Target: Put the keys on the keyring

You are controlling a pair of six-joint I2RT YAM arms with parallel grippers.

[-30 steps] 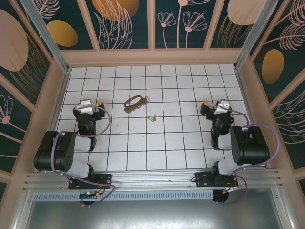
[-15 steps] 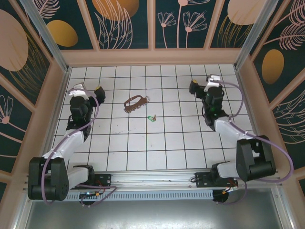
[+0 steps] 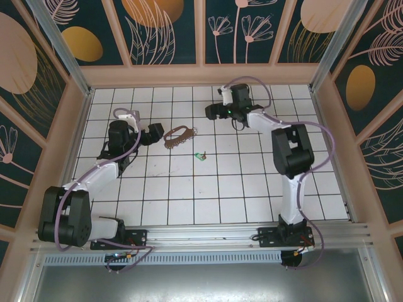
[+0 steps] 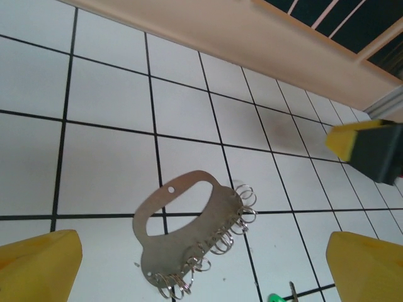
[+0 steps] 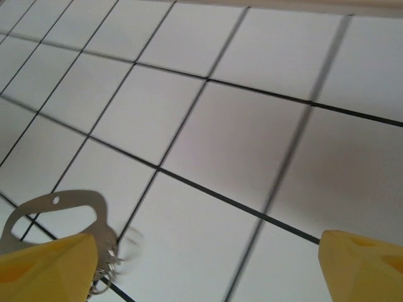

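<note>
Lying flat on the white tiled bench (image 3: 220, 189) is the keyring (image 4: 182, 236), a thin brown strap loop with little silver rings along one edge. It sits left of the middle, toward the back. The key (image 3: 201, 155), a tiny metal bit with a bright green head, rests by itself on a tile near the keyring, a little closer to the arms and to the right. The two are apart, not touching. The left gripper (image 3: 151, 136) is just beside the keyring's left end. It is wide open and holds nothing. In the left wrist view its yellow fingers (image 4: 39, 267) stand one on each side of the keyring. The right gripper (image 3: 213, 112) hangs farther back, to the right of the keyring. Its fingers are spread apart too, and it holds nothing.
</note>
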